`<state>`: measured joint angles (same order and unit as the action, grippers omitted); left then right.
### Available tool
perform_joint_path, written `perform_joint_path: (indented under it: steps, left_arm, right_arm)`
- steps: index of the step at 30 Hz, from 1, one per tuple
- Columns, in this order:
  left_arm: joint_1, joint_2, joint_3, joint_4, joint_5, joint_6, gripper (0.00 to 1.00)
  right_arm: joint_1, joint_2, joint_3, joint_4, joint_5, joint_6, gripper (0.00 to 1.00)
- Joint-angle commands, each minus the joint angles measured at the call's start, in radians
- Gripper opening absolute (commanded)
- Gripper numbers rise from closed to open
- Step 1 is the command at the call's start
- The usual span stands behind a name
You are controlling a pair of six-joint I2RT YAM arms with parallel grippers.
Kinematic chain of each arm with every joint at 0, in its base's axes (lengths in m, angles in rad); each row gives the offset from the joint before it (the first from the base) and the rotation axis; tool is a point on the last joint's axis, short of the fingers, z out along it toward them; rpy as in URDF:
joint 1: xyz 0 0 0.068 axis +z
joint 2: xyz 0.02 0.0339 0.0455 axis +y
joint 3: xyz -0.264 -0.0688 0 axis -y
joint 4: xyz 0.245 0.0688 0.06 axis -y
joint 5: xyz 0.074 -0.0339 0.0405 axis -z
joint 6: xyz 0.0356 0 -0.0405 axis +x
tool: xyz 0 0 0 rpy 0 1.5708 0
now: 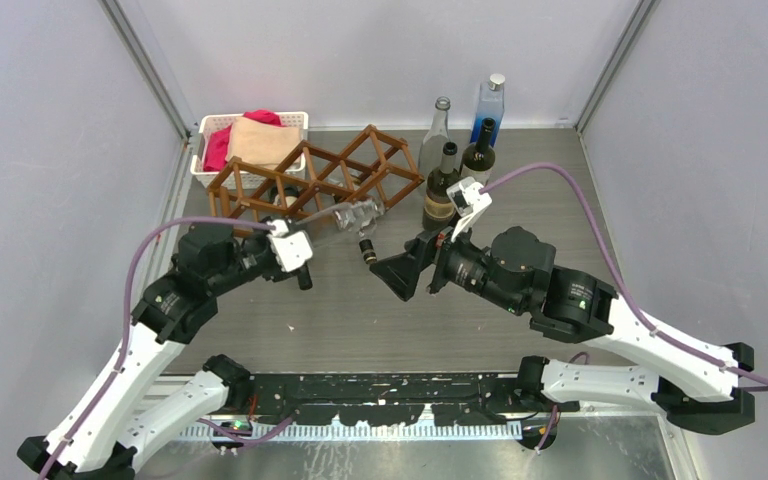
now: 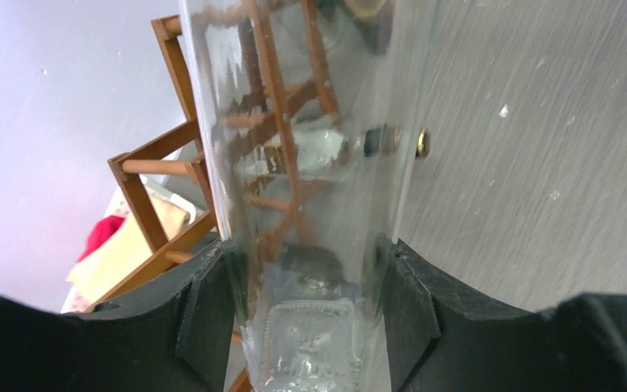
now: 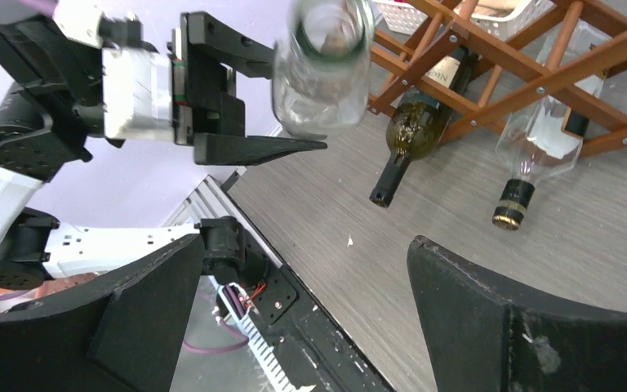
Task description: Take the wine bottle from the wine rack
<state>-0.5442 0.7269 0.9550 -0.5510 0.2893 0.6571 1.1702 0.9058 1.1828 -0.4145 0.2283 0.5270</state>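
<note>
The brown lattice wine rack (image 1: 310,185) stands at the back left. A dark green wine bottle (image 3: 412,131) lies in a lower cell, its neck (image 1: 303,279) sticking out toward me. Beside it in the rack lies a clear bottle (image 3: 539,139) with a black cap (image 1: 367,250). My left gripper (image 1: 312,232) is shut on another clear glass bottle (image 1: 348,216), held off the table just in front of the rack; its fingers (image 2: 212,302) press both sides of the glass (image 2: 310,163). My right gripper (image 1: 392,277) stands open and empty, to the right of that bottle (image 3: 322,73).
Several upright bottles (image 1: 442,190) stand at the back right of the rack. A white basket (image 1: 222,125) of cloths sits behind the rack's left end. Grey walls close in both sides, and the arm bases line the near edge.
</note>
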Motion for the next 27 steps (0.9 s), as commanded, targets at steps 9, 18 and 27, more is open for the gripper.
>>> perform_joint_path:
  steps: [9, 18, 27]
  left_arm:
    - [-0.005, 0.07, 0.268, 0.03, 0.337, -0.526, 0.0]
    - [-0.004, 0.136, 0.373, -0.143, 0.683, -0.588, 0.0]
    - [-0.003, 0.145, 0.368, -0.16, 0.811, -0.634, 0.0]
  right_arm:
    - [0.004, 0.128, -0.009, 0.373, -0.079, -0.153, 1.0]
    - [-0.033, 0.176, 0.053, 0.474, -0.27, -0.167, 1.0]
    - [-0.051, 0.187, 0.077, 0.474, -0.427, -0.128, 0.62]
